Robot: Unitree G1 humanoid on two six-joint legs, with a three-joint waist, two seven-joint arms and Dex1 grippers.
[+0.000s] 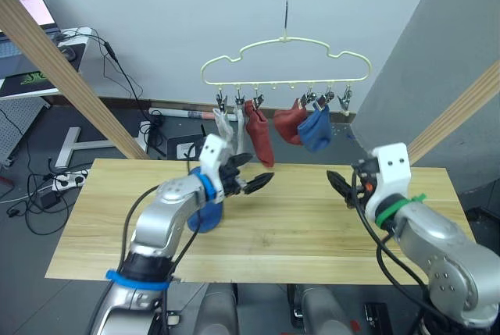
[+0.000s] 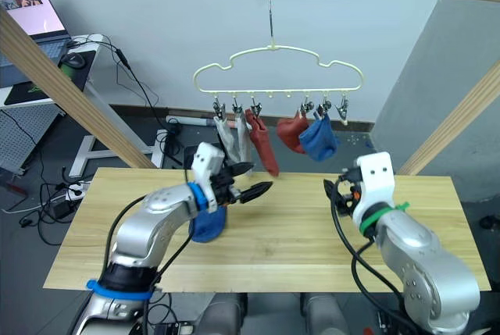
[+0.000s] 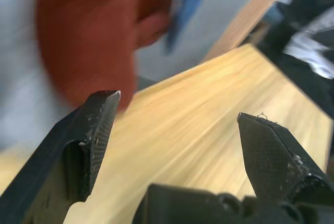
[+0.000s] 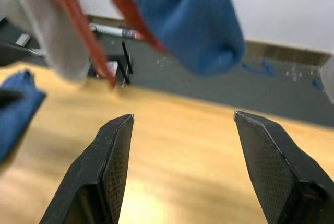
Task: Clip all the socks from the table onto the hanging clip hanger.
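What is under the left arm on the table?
A blue sock lies on the table, partly covered by the left arm, so its full shape is hidden. The left gripper is open above the wood, holding nothing.

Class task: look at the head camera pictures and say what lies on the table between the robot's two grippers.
Nothing: between the left gripper and the right gripper the table is bare wood, as the left eye view shows. The blue sock lies by the left arm, outside that stretch.

1. Table (image 1: 312, 226): pale wood planks, smooth, soft sheen.
2. Socks (image 1: 259, 136) under the hanger (image 1: 285, 65): soft matt knit.
3. Hanger: thin glossy wire, little metal clips.
4. Left gripper (image 3: 177, 130) fingers: matt black, faintly textured.
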